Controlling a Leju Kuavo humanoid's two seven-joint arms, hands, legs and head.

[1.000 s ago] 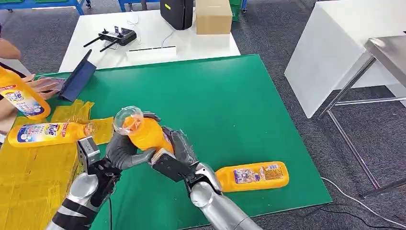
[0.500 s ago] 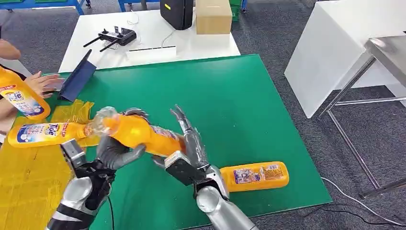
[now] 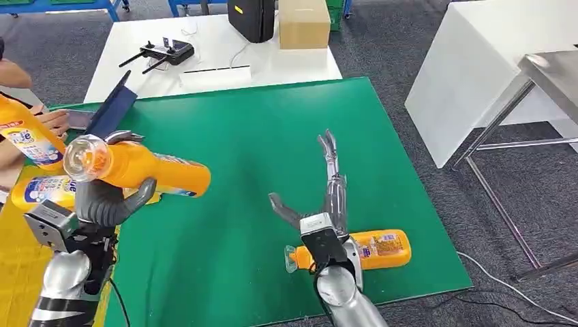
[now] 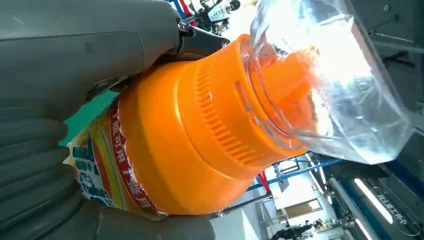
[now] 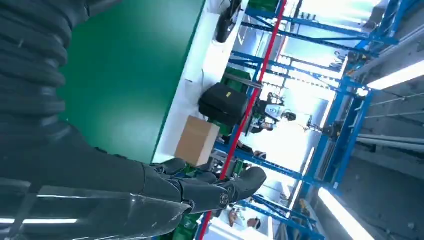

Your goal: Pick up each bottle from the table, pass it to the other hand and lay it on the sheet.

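surface: green mat [image 3: 286,136] is covering the table; yellow sheet [image 3: 27,272] is lying along its 9 o'clock edge, white table [image 3: 211,54] beyond at 12.
left hand: left hand [image 3: 102,201] is gripping the orange bottle [image 3: 146,169] around its neck end, fingers wrapped; the wrist view shows the clear cap [image 4: 325,85] pointing away from the palm. Bottle is hanging roughly level in the air at 9–10 o'clock of the mat, above the sheet's edge.
right hand: right hand [image 3: 324,204] is holding nothing, fingers spread apart and pointing toward 12, at about 5 o'clock of the mat.
other bottles: one bottle on the sheet [image 3: 41,191] is lying just under the held one; a spare bottle [image 3: 371,248] is lying on the mat behind the right wrist; another is standing at 10 o'clock.
step: judging by the layout, the handover is done and the lay-down is in hand.
how to do it well: carry the bottle further toward 8 o'clock, clear of the bottle already lying there, lowering it flat and parallel to that one. Release only when the body is resting on the sheet, or it may roll.
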